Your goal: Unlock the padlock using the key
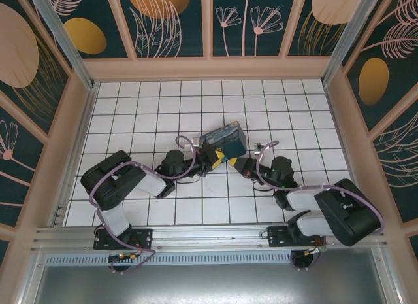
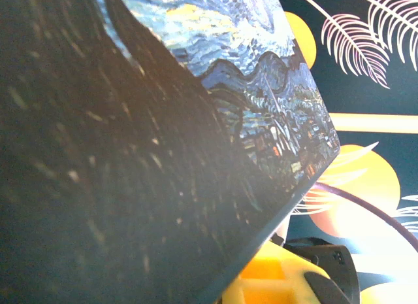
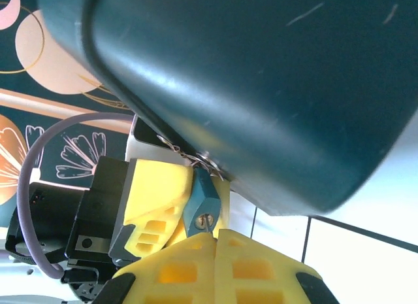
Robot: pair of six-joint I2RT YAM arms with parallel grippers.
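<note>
Looking down from the top: both arms reach to mid-table and meet at the near side of the box (image 1: 227, 139). Left claw (image 1: 217, 159) and right claw (image 1: 237, 163) sit tip to tip, just below the box's near edge. Padlock and key too small to pick out here.

Left wrist: box's painted face (image 2: 163, 147) crowds the lens, tilted. Yellow finger (image 2: 287, 287) low right; whose it is, cannot tell. No lock or key seen.

Right wrist: best look. Padlock (image 3: 198, 202) hangs under the box's dark edge, shackle (image 3: 196, 159) still hooked through the box's fitting and seated in the body. Keyhole (image 3: 206, 219) faces the lens, just above the right claw's tips. Left claw closed, yellow showing on both sides of the blue body, so it seems to pinch and steady the lock. Right claw's fingers pressed together; whether the key sits between them, cannot tell.

Progress, by my reading: lock steadied and presented, keyhole lined up close. Left to do: seat the key, turn, free the shackle. Not yet unlocked.
</note>
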